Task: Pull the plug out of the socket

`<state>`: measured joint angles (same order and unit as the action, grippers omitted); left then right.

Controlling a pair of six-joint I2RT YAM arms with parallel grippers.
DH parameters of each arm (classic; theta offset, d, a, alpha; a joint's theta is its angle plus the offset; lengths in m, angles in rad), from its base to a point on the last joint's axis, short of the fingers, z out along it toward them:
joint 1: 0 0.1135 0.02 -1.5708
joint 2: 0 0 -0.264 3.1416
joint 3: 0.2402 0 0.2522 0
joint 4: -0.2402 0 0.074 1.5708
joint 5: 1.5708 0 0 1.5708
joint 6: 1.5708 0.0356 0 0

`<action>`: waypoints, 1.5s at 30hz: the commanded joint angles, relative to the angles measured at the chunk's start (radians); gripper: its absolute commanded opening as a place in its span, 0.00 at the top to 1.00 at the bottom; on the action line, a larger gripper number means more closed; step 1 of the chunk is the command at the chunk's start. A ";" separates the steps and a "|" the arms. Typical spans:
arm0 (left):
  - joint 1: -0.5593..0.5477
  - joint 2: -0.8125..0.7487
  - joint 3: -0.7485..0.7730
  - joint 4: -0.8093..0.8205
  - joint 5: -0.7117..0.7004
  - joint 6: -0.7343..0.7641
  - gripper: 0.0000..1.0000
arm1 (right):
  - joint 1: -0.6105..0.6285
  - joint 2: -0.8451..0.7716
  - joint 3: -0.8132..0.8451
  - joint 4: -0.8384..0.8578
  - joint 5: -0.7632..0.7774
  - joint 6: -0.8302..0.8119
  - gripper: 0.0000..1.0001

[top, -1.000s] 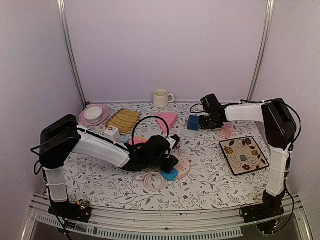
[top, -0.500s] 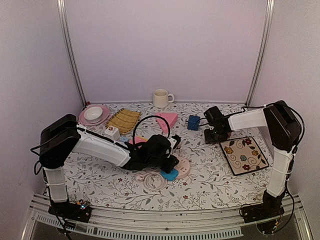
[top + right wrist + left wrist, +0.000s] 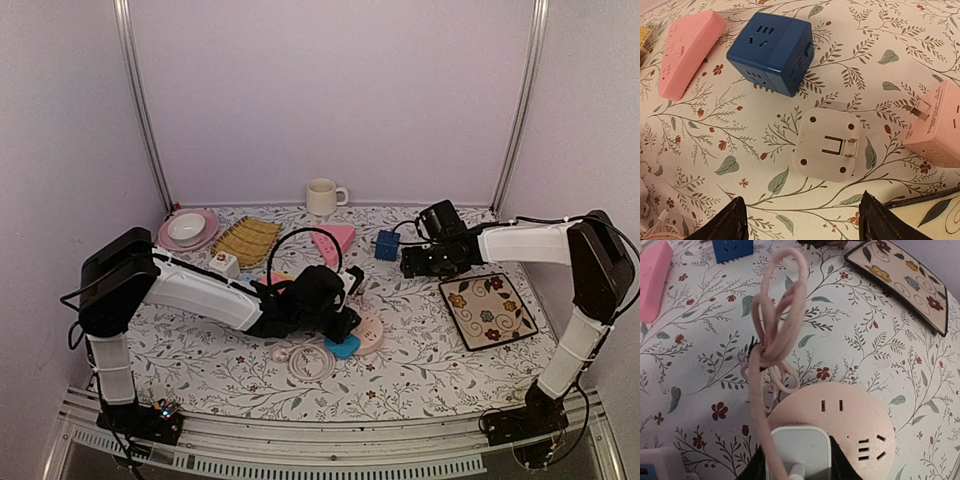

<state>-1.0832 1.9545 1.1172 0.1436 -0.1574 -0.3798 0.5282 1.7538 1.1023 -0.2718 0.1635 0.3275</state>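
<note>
Only my right arm has really moved, swinging across the far side of the bench [image 3: 420,365]; my left has barely shifted. My left claw [image 3: 799,462] stays clamped on the white plug [image 3: 800,445] between its fingers. The plug is still seated in the round pink socket [image 3: 860,415], with the cord [image 3: 771,340] looping away beyond. So I judge the pull not yet made. My right claw [image 3: 804,217] hangs wide and holds nothing, with a white adapter [image 3: 827,145] lying just ahead of it.
</note>
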 commanded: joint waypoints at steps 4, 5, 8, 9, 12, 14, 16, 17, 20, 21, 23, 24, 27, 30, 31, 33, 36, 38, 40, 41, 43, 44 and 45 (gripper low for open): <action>0.011 -0.032 0.033 0.055 -0.005 -0.025 1.00 | 0.001 -0.174 -0.152 0.111 -0.228 0.052 0.21; 0.011 -0.033 0.032 0.061 -0.006 -0.028 1.00 | 0.002 -0.200 -0.186 0.136 -0.272 0.063 0.20; 0.011 -0.038 0.030 0.086 -0.007 -0.040 1.00 | 0.005 -0.280 -0.289 0.257 -0.412 0.125 0.17; 0.011 -0.041 0.029 0.096 -0.007 -0.045 1.00 | 0.010 -0.301 -0.325 0.293 -0.452 0.152 0.15; 0.009 -0.052 0.019 0.130 -0.005 -0.059 1.00 | 0.036 -0.335 -0.401 0.365 -0.511 0.216 0.10; 0.007 -0.069 0.000 0.169 -0.002 -0.066 1.00 | 0.061 -0.338 -0.439 0.408 -0.535 0.259 0.09; 0.005 -0.081 -0.014 0.199 -0.002 -0.071 1.00 | 0.086 -0.329 -0.466 0.456 -0.557 0.293 0.10; 0.002 -0.087 -0.021 0.214 -0.006 -0.072 1.00 | 0.097 -0.323 -0.476 0.478 -0.563 0.307 0.10; -0.008 -0.103 -0.037 0.248 -0.028 -0.071 1.00 | 0.115 -0.297 -0.507 0.543 -0.583 0.361 0.13; -0.012 -0.108 -0.040 0.259 -0.033 -0.071 1.00 | 0.116 -0.292 -0.520 0.568 -0.594 0.384 0.15; -0.016 -0.111 -0.044 0.274 -0.038 -0.068 1.00 | 0.116 -0.286 -0.540 0.613 -0.614 0.414 0.17; -0.019 -0.111 -0.046 0.282 -0.039 -0.066 1.00 | 0.117 -0.281 -0.548 0.636 -0.624 0.426 0.19; -0.025 -0.106 -0.045 0.305 -0.044 -0.059 1.00 | 0.122 -0.263 -0.564 0.693 -0.652 0.472 0.26; -0.032 -0.098 -0.038 0.320 -0.045 -0.051 1.00 | 0.126 -0.246 -0.577 0.756 -0.674 0.510 0.30; -0.033 -0.096 -0.036 0.323 -0.045 -0.047 1.00 | 0.128 -0.239 -0.580 0.776 -0.682 0.519 0.32; -0.037 -0.091 -0.034 0.331 -0.046 -0.045 1.00 | 0.127 -0.230 -0.588 0.807 -0.692 0.547 0.35; -0.044 -0.088 -0.037 0.342 -0.059 -0.040 1.00 | 0.128 -0.221 -0.596 0.829 -0.693 0.575 0.47; -0.046 -0.086 -0.037 0.347 -0.060 -0.037 1.00 | 0.128 -0.221 -0.604 0.836 -0.688 0.585 0.57; -0.048 -0.086 -0.039 0.351 -0.063 -0.035 1.00 | 0.129 -0.225 -0.610 0.837 -0.681 0.590 0.70; -0.049 -0.086 -0.041 0.353 -0.065 -0.032 1.00 | 0.129 -0.228 -0.613 0.837 -0.677 0.592 0.76; -0.051 -0.086 -0.043 0.352 -0.068 -0.031 1.00 | 0.128 -0.237 -0.618 0.836 -0.668 0.600 0.89; -0.051 -0.087 -0.045 0.351 -0.069 -0.032 0.90 | 0.129 -0.241 -0.620 0.836 -0.665 0.602 0.93; -0.051 -0.088 -0.048 0.352 -0.071 -0.033 0.82 | 0.129 -0.246 -0.621 0.835 -0.661 0.603 0.95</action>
<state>-1.1229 1.8900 1.0637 0.3901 -0.2195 -0.4133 0.6491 1.5192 0.5034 0.5560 -0.5152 0.9379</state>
